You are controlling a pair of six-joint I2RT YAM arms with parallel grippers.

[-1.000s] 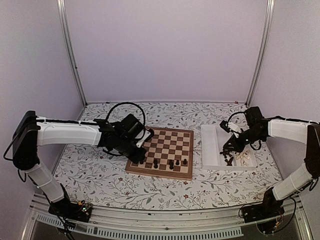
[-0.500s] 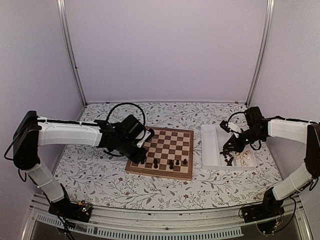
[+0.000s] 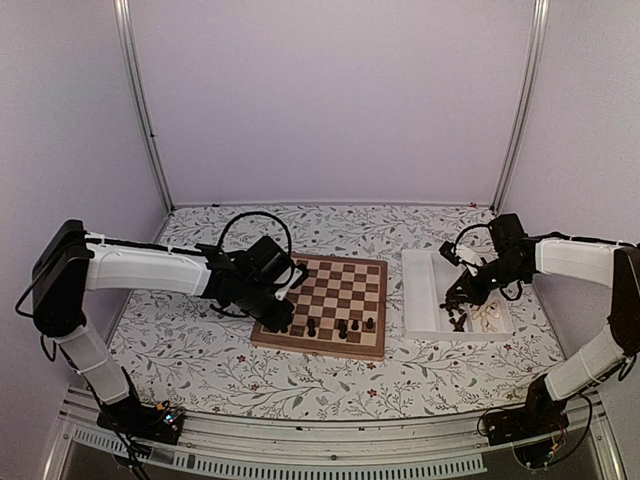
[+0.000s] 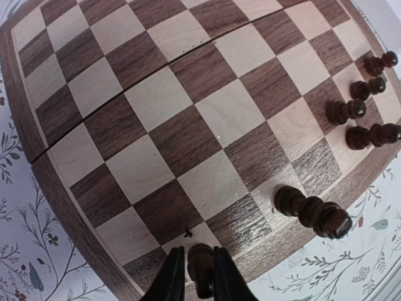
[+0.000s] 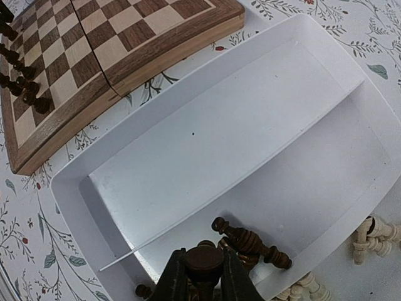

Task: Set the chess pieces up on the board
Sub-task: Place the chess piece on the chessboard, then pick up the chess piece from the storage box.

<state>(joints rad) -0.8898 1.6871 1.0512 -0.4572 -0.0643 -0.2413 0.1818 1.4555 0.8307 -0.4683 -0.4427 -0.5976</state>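
Note:
The board lies in the middle of the table with several dark chess pieces along its near edge. My left gripper is at the board's near left corner. In the left wrist view it is opening around a dark piece just over the corner squares of the board. Another dark piece stands close by. My right gripper is over the white tray. In the right wrist view it is shut on a dark piece.
The white tray stands right of the board and has a divider. Loose dark pieces lie in its right-hand part. Cream pieces lie at its edge. The board's corner shows top left.
My left arm has shifted slightly, and its gripper stays at the board's near left corner. The right arm has not moved.

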